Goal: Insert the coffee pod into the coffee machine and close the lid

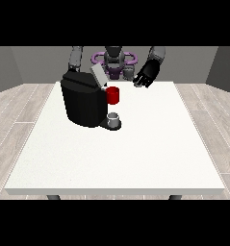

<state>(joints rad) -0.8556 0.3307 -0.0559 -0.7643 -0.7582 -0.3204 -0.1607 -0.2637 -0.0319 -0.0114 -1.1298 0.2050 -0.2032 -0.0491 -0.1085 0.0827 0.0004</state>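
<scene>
The black coffee machine (83, 102) stands on the left half of the white table (135, 153), its grey lid (98, 75) tilted up and open. A red thing at the machine (113, 95) shows under the lid at its front. A small grey thing (114, 119) sits on the machine's low base; I cannot tell whether it is the pod. The hand at the view's right (144, 77) hangs over the table's far edge, right of the machine and apart from it. At the view's left an arm (76, 57) runs down behind the machine, and its hand is hidden.
The robot's torso (114, 60) is behind the table's far edge. Wooden floor surrounds the table. White tabletop stretches from the machine to the near edge and the right edge.
</scene>
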